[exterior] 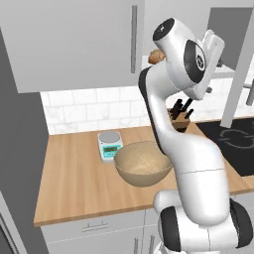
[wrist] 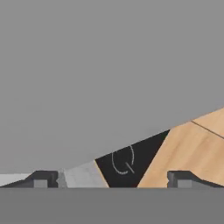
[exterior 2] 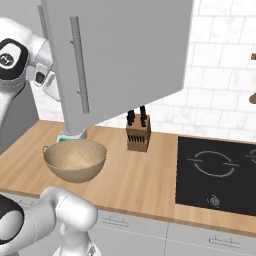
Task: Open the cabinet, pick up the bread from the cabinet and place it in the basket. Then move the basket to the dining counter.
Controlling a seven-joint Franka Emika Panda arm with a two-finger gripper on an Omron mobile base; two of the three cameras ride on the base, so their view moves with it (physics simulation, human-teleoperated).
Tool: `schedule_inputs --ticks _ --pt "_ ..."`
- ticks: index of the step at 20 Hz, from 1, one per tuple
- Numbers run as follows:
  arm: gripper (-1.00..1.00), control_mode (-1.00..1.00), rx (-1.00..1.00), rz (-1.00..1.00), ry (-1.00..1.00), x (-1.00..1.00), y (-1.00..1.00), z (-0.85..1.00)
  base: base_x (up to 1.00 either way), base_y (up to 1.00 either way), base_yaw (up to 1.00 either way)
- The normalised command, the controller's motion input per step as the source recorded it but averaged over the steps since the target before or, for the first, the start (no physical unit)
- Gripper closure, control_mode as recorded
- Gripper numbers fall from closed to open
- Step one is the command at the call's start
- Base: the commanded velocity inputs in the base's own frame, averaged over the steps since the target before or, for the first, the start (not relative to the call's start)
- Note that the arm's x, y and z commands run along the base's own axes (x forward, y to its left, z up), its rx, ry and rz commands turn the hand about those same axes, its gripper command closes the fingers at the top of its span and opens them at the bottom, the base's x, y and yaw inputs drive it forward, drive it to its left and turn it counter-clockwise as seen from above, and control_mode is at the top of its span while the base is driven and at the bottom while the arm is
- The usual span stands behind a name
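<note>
- Cabinet [exterior 2: 125, 50]: wall-mounted above the bench; its right door is swung partly open, and the bar handle [exterior 2: 80, 65] runs vertically near the door's free edge. The left door [exterior: 74, 39] is closed.
- Bread [exterior: 157, 57]: a small golden-brown roll seen at shelf height inside the cabinet, just behind the arm's upper links and partly hidden by them.
- Basket [exterior: 143, 162]: sits upright on the wooden bench [exterior: 74, 183], just beside a white-and-teal scale [exterior: 109, 144]; nothing lies in it.
- End effector [wrist: 113, 179]: raised to cabinet level, with the two fingertips [wrist: 43, 178] standing well apart and nothing between them. Past them are the grey door face, a black hob [exterior 2: 215, 172] and wood grain.
- Knife block [exterior 2: 138, 134]: stands at the back of the bench, between basket and hob.
- No legible writing or brand marks appear; the scale's display is too small to read.
</note>
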Motion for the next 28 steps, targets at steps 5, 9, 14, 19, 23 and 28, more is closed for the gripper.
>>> schedule_inputs --ticks 5,9,14,19,23,28 --pt "-1.0 -1.0 0.08 -0.27 -0.26 -0.17 -0.79 0.0 0.0 0.0 0.0" --pt "-1.0 -1.0 0.07 -0.28 -0.21 -0.17 -1.0 0.0 0.0 0.0 0.0" --pt "-1.0 -1.0 0.07 -0.28 -0.11 0.0 -1.0 0.0 0.0 0.0 0.0" --pt "-1.0 -1.0 0.11 -0.1 -0.17 0.02 -0.75 0.0 0.0 0.0 0.0" --pt "-1.0 -1.0 0.06 0.0 -0.23 0.05 0.59 -0.08 0.0 0.0 0.0" --pt "-1.0 -1.0 0.0 0.14 -0.24 -0.04 1.0 0.0 0.0 0.0 0.0"
